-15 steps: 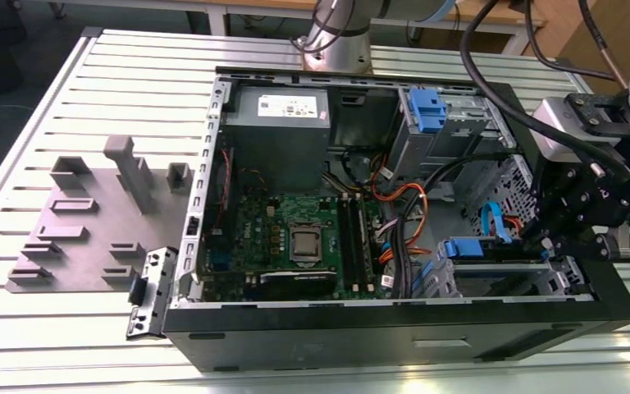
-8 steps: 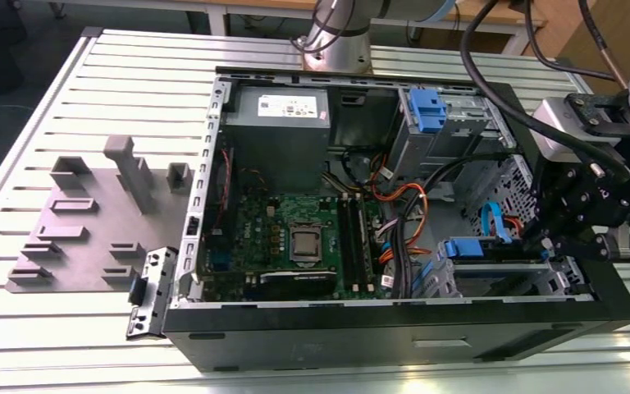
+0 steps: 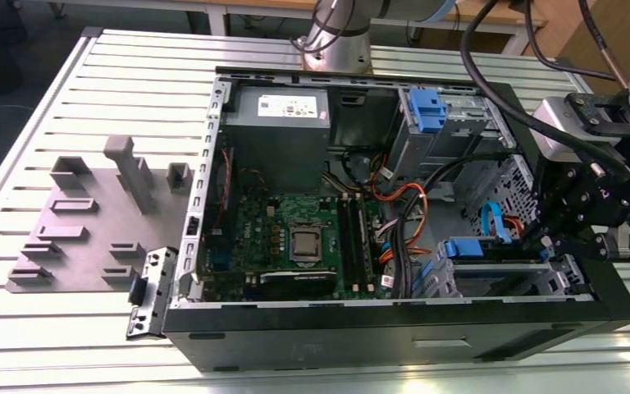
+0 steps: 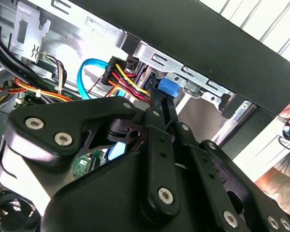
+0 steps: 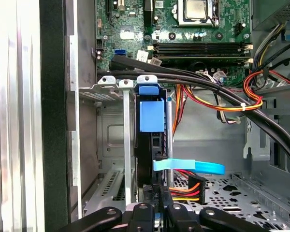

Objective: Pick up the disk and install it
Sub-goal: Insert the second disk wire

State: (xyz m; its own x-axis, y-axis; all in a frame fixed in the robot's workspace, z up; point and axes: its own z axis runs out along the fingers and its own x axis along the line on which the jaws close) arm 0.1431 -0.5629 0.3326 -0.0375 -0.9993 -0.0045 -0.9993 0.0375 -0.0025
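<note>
Roughly, by size:
Case [image 3: 403, 328]: lay open on the slatted table [image 3: 30, 345], motherboard [image 3: 293, 238] exposed.
Gripper [image 3: 561, 246]: reached into the case's corner at the exterior view's right, over the drive bay [image 5: 111, 140].
Jaws: narrow, closed on the disk's rear edge.
Disk [image 5: 150, 145]: stood on edge in the bay, blue tab [image 5: 151, 116] toward the motherboard, cables [image 5: 193, 186] at its rear.

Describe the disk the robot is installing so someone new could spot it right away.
Look in the open black computer case, at the drive cage in its corner nearest the gripper. The disk stands on edge in a cage slot, with a blue end tab. The other blue-tabbed caddy sits beside the grey power supply, away from the gripper.
</note>
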